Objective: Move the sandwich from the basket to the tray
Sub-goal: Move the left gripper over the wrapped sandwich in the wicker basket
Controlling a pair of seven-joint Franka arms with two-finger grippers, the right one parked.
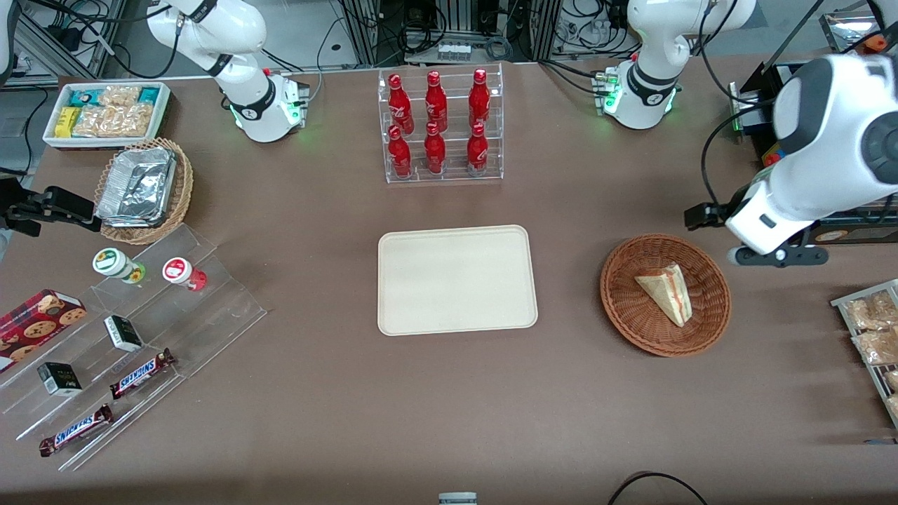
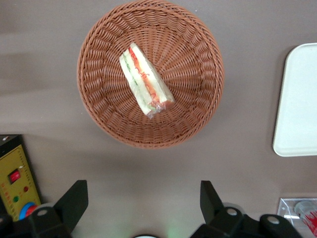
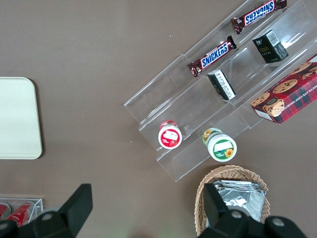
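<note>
The sandwich (image 1: 666,293) (image 2: 145,81), a pale bread wedge with red-orange and green filling, lies in the round reddish-brown wicker basket (image 1: 617,308) (image 2: 99,99). The cream rectangular tray (image 1: 456,280) (image 2: 297,99) lies flat at the table's middle with nothing on it, beside the basket toward the parked arm's end. My gripper (image 1: 704,214) (image 2: 142,198) hangs above the table, a little farther from the front camera than the basket and clear of it. It is open, its dark fingers (image 2: 74,201) spread wide with only bare table between them.
A clear rack of red bottles (image 1: 440,126) stands farther from the front camera than the tray. A wire rack of bagged snacks (image 1: 873,330) sits at the working arm's end. A yellow control box (image 2: 17,181) lies near the gripper. Acrylic steps (image 1: 119,337) with snacks lie toward the parked arm's end.
</note>
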